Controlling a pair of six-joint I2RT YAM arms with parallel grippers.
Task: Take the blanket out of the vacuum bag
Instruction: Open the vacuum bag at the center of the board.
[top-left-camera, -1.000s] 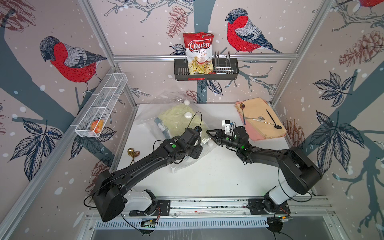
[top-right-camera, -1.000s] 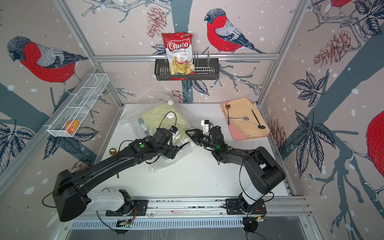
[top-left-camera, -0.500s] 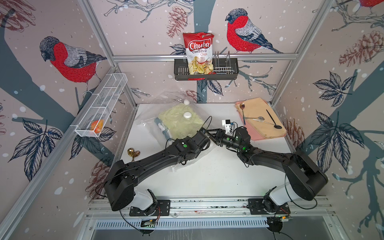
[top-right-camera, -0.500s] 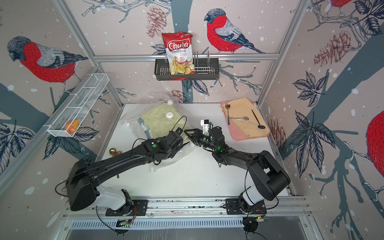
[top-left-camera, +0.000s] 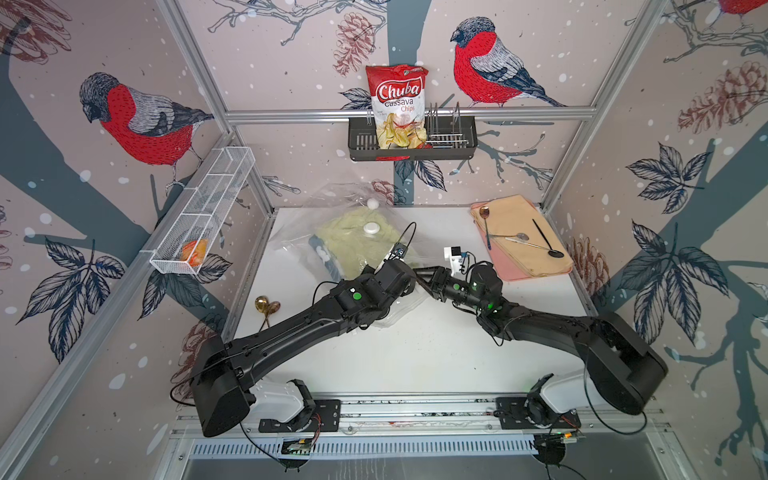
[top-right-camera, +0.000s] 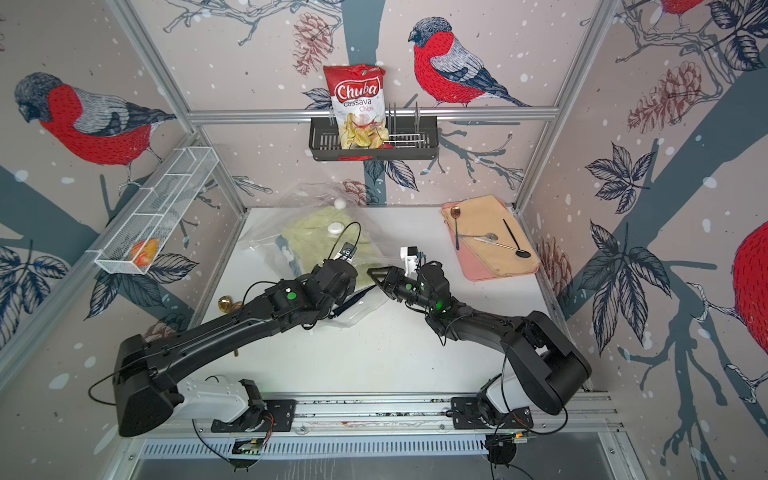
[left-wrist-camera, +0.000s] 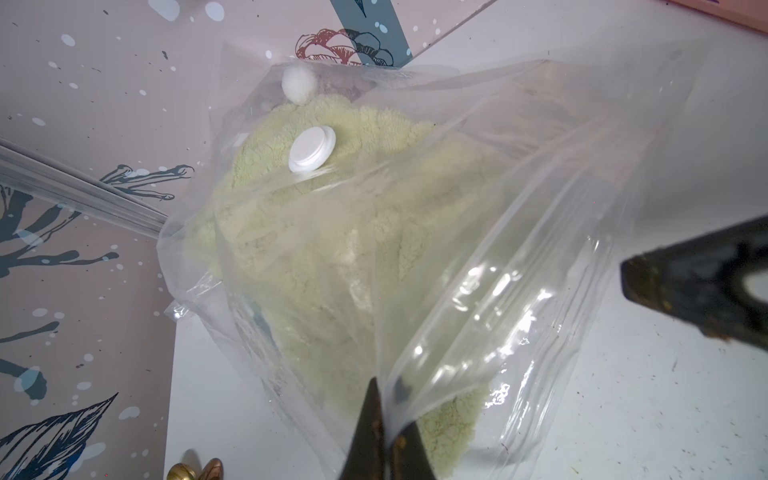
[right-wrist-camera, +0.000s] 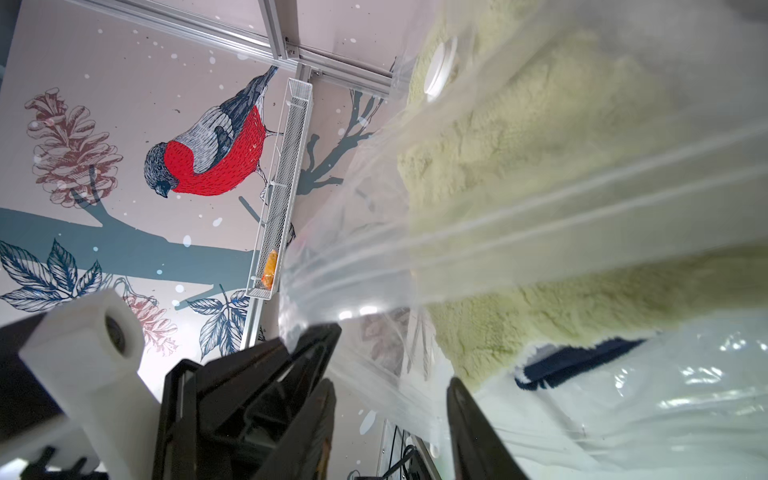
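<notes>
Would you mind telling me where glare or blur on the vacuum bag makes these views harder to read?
Left wrist view: glare patches on the vacuum bag near the shut left hand; valve cap sharp. Right wrist view: plastic close to the lens, streaked and blurred, softening the blanket. In both top views: even light, sharp, though the bag's clear edges are faint.

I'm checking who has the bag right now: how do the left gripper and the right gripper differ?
The left gripper is shut, pinching the clear film of the vacuum bag; the right gripper has its jaws apart, nothing clamped. In a top view the left gripper hides beneath its own wrist, while the right gripper shows plainly. Both are at the bag's near edge, with the blanket inside.
</notes>
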